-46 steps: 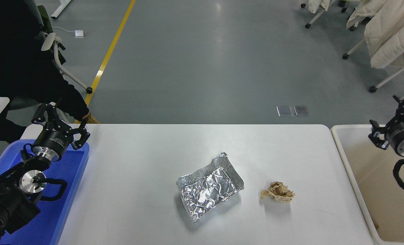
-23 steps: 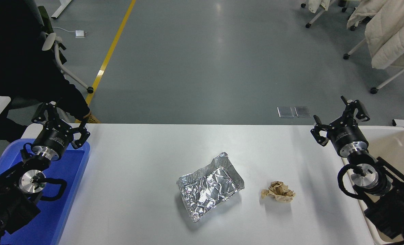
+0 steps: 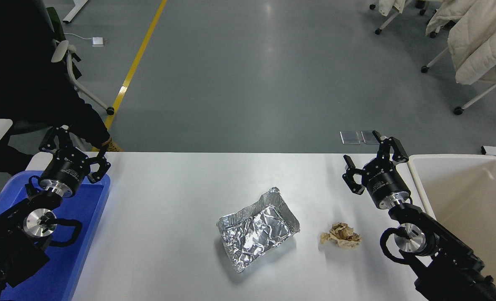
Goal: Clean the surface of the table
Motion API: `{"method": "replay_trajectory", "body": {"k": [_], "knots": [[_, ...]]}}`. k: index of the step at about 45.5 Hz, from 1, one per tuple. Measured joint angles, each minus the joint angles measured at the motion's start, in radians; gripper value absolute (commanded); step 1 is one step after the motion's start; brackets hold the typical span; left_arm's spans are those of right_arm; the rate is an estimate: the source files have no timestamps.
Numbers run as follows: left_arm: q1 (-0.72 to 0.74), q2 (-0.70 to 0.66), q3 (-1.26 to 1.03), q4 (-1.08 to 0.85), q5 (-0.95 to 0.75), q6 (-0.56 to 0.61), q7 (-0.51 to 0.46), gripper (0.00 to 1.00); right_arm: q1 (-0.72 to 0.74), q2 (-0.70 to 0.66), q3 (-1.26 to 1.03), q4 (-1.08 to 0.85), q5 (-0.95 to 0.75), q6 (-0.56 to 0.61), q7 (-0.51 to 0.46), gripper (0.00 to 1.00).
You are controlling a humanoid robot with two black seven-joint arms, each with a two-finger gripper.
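The white table surface (image 3: 181, 196) fills the lower half of the head view. A crumpled aluminium foil tray (image 3: 256, 228) lies near its middle. A crumpled brown paper ball (image 3: 341, 235) lies to the right of the foil. My right gripper (image 3: 373, 161) is open and empty, over the table's far right part, beyond and a little right of the paper ball. My left gripper (image 3: 73, 150) is open and empty, parked over the far end of the blue tray (image 3: 85, 234).
A beige bin (image 3: 465, 200) stands at the table's right end, next to my right arm. A person in dark clothes sits at the far left (image 3: 18, 83). Chairs with white coats (image 3: 478, 37) stand on the floor far right.
My right arm has swung left from over the beige bin to over the table, near the paper ball. The left arm, the foil tray and the paper ball have not moved.
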Motion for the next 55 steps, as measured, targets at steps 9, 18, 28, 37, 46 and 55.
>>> {"method": "replay_trajectory", "body": {"k": [9, 18, 28, 37, 46, 55], "knots": [[0.0, 0.0, 0.0, 0.0, 0.0, 0.0, 0.0, 1.0, 0.007, 0.008, 0.005, -0.006, -0.136, -0.081, 0.01, 1.0], [0.0, 0.0, 0.0, 0.0, 0.0, 0.0, 0.0, 1.0, 0.007, 0.014, 0.007, -0.007, -0.185, -0.124, 0.013, 1.0], [0.0, 0.0, 0.0, 0.0, 0.0, 0.0, 0.0, 1.0, -0.002, 0.015, 0.01, 0.005, -0.18, -0.156, 0.016, 1.0], [-0.001, 0.0, 0.0, 0.0, 0.0, 0.0, 0.0, 1.0, -0.012, -0.018, 0.017, 0.013, -0.036, -0.178, 0.016, 1.0], [-0.001, 0.0, 0.0, 0.0, 0.0, 0.0, 0.0, 1.0, -0.004, -0.037, 0.006, 0.018, 0.032, -0.187, 0.018, 1.0], [-0.001, 0.0, 0.0, 0.0, 0.0, 0.0, 0.0, 1.0, 0.013, -0.125, -0.072, 0.055, 0.017, -0.193, -0.007, 1.0]]}}
